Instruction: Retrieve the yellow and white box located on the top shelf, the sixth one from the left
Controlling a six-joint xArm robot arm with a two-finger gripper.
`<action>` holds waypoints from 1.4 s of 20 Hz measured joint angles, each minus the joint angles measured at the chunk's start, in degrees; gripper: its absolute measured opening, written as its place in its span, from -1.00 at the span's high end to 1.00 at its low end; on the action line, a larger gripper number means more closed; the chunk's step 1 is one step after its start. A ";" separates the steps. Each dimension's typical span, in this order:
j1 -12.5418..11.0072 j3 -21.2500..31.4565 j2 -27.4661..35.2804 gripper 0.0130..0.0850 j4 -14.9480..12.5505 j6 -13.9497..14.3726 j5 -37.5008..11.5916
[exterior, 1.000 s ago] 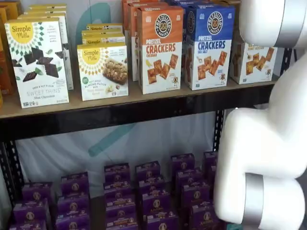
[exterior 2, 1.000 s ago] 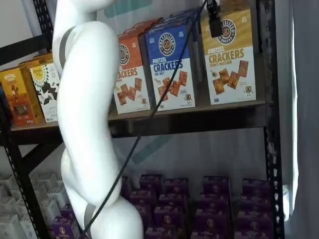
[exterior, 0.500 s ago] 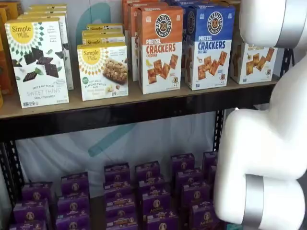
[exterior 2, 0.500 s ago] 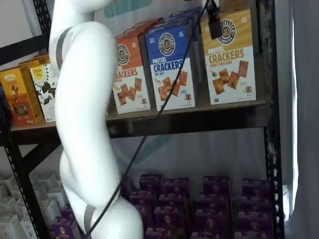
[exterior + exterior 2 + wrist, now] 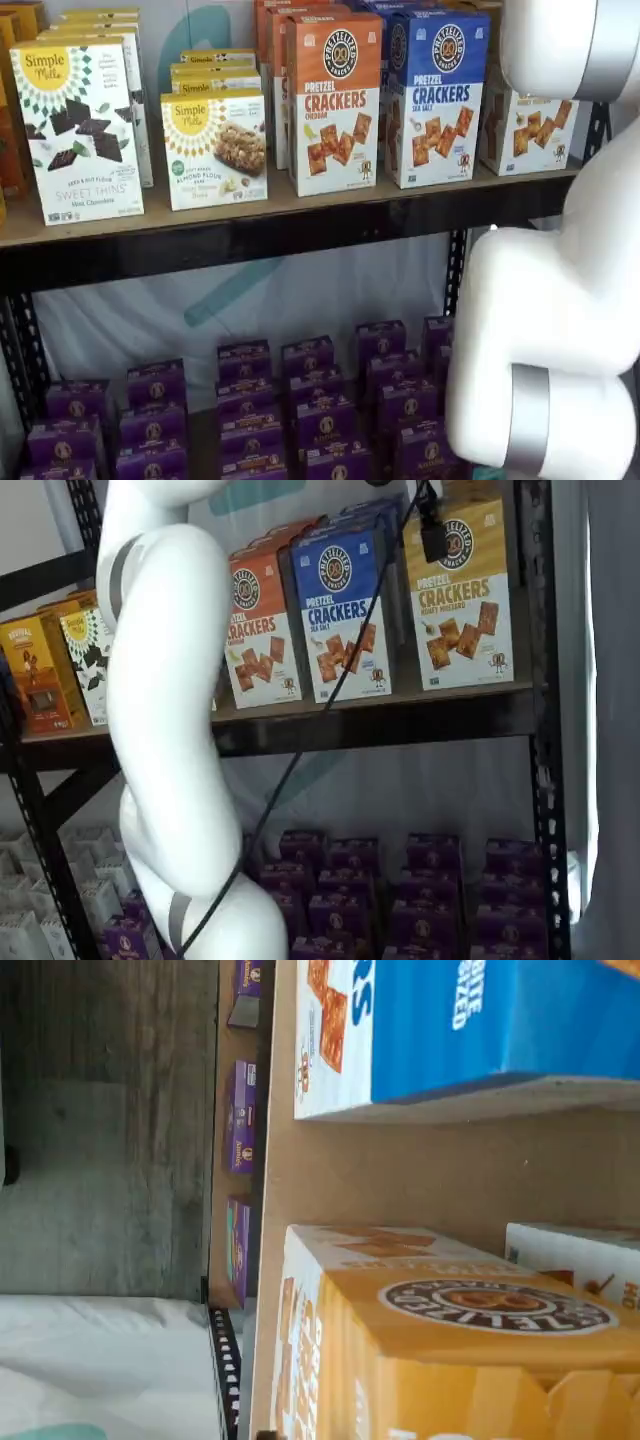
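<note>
The yellow and white Pretzel Crackers box (image 5: pixel 465 590) stands upright at the right end of the top shelf (image 5: pixel 400 708). In a shelf view my arm hides its upper part, so only the white lower part (image 5: pixel 527 130) shows. The wrist view shows it close, its yellow top (image 5: pixel 450 1340) next to the blue box (image 5: pixel 480 1020) on the wooden board (image 5: pixel 400 1170). Of my gripper (image 5: pixel 432 532) only a black piece hangs from the top edge with a cable, in front of the box's upper left corner. No gap or grip shows.
An orange box (image 5: pixel 335 105) and the blue box (image 5: pixel 437 95) stand left of the target. Simple Mills boxes (image 5: pixel 213 148) stand further left. Purple boxes (image 5: pixel 300 410) fill the lower level. A black upright (image 5: pixel 535 730) is close to the target's right. My white arm (image 5: pixel 560 300) fills the right side.
In a shelf view my arm has shifted a little to the left. The black piece stays in front of the yellow and white box. The boxes have not moved.
</note>
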 joint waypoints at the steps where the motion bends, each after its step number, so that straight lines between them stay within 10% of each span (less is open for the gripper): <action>1: -0.08 -0.09 0.04 -0.89 0.23 -0.02 0.05; 12: 0.20 0.31 -0.18 -0.44 0.32 0.21 -0.55; 28: -0.47 0.14 -0.84 -0.33 1.36 -0.11 0.42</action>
